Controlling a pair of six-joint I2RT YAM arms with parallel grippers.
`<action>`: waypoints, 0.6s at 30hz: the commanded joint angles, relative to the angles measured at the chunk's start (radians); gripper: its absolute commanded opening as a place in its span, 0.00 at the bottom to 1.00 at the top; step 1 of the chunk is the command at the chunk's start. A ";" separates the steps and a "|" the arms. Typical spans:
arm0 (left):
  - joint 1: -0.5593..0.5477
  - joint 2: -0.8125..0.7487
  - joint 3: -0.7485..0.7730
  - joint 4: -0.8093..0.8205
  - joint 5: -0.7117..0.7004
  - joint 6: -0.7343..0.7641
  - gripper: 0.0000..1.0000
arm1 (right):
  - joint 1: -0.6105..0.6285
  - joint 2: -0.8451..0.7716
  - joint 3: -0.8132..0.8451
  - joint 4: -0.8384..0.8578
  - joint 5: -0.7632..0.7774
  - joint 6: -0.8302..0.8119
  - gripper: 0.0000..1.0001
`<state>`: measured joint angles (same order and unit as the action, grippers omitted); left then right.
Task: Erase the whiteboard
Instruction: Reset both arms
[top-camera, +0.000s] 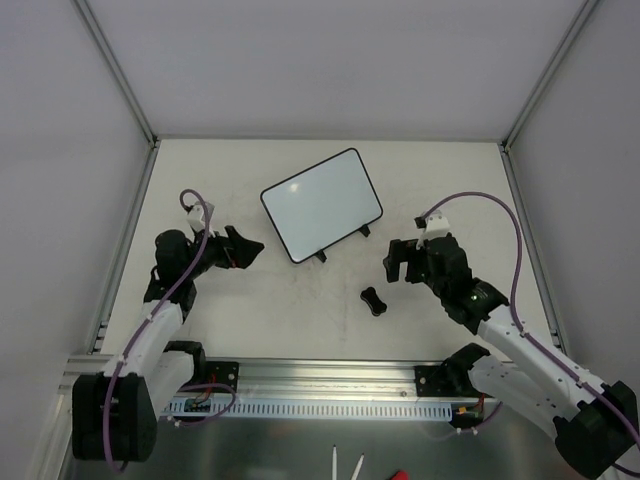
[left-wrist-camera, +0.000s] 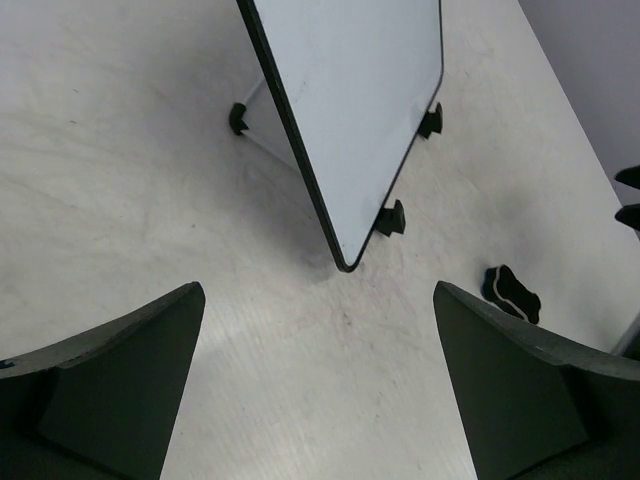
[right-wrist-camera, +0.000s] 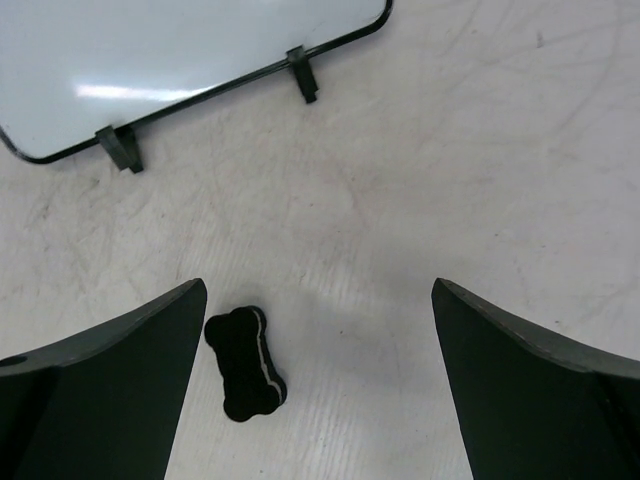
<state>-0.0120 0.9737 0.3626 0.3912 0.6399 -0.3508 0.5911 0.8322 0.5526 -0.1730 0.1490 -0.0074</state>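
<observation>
We list the whiteboard (top-camera: 322, 204): plain white face, thin black rim, black feet. Eraser (top-camera: 373, 300): black, with a thin white wavy line along its side. Bench (top-camera: 300, 315): off-white, mottled with faint grey scuffs. Left arm (top-camera: 148, 345) and right arm (top-camera: 535, 375): white shells, black joints. Cables (top-camera: 517, 262): purple.

You have bare table (top-camera: 290, 310) between the left gripper (top-camera: 250, 250), fingers spread, and the whiteboard (top-camera: 322, 204) corner; on the right gripper (top-camera: 398, 268) side only the eraser (top-camera: 373, 300) lies near, beside one finger, apart from the board's feet.
</observation>
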 joint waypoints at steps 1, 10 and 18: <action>0.003 -0.142 -0.037 -0.115 -0.192 0.015 0.99 | -0.010 -0.057 -0.035 0.066 0.179 0.007 0.99; 0.004 -0.441 -0.172 -0.155 -0.318 -0.007 0.99 | -0.008 -0.211 -0.128 0.130 0.322 0.024 0.99; 0.004 -0.403 -0.160 -0.152 -0.318 -0.010 0.99 | -0.010 -0.183 -0.131 0.130 0.320 0.032 0.99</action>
<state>-0.0120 0.5465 0.1822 0.2302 0.3325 -0.3534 0.5858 0.6456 0.4267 -0.0994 0.4290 0.0113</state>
